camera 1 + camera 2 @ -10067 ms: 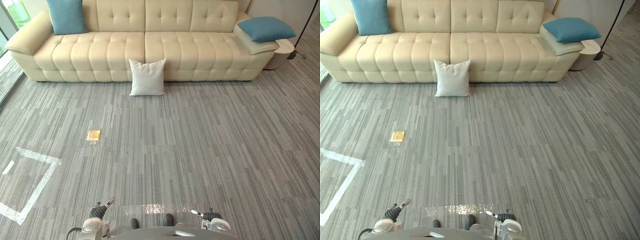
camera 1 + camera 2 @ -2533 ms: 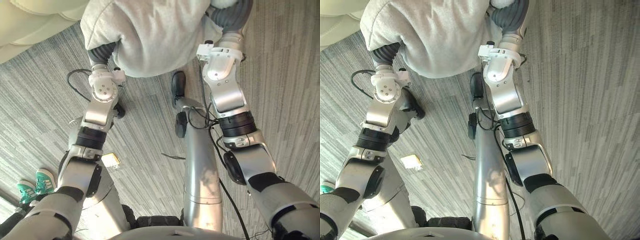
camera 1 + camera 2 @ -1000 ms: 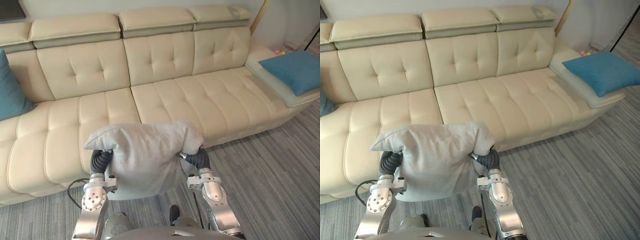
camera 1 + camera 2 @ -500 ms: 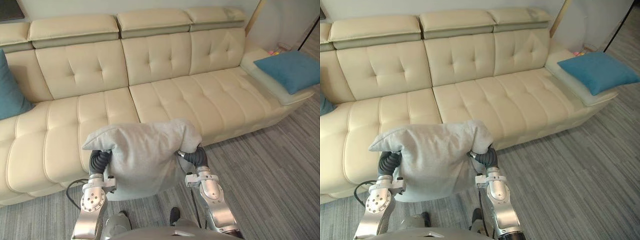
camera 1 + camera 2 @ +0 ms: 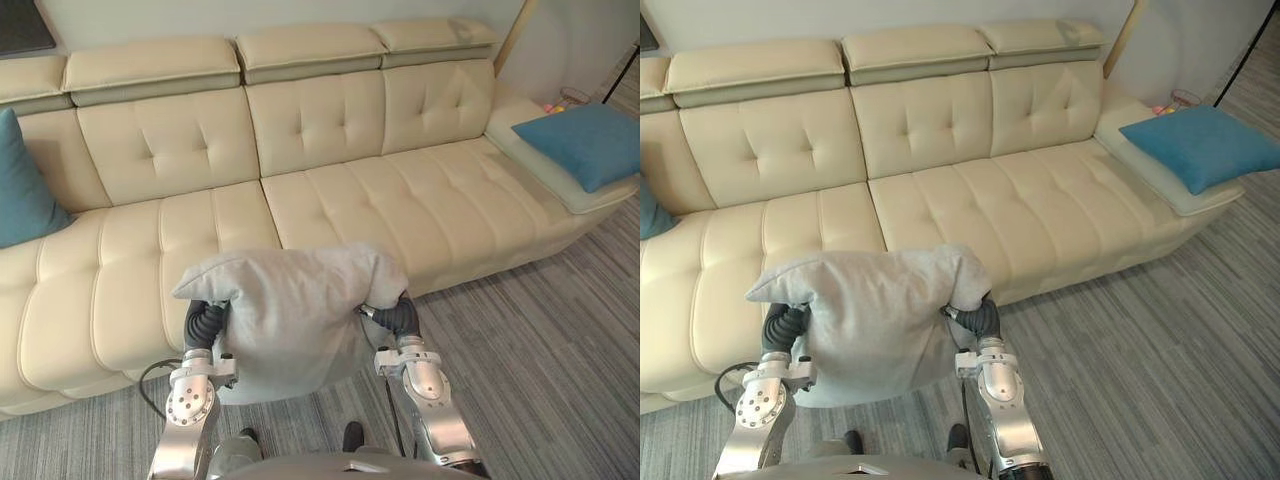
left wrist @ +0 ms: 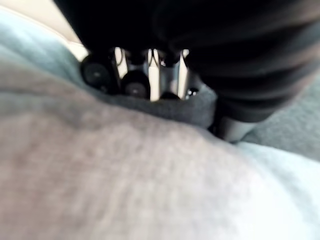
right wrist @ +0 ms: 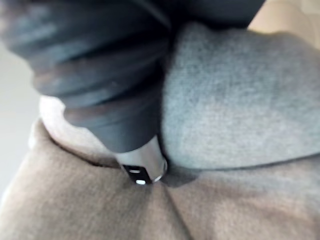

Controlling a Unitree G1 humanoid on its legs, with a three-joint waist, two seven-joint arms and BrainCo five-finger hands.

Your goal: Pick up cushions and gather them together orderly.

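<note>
No readable text, labels or signs

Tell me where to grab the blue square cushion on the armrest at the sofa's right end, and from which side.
Take the blue square cushion by its two opposite side edges, coming from the front. It lies flat on the cream leather sofa's wide armrest with nothing on it, so both edges look free. Set down the carried grey cushion first.
</note>
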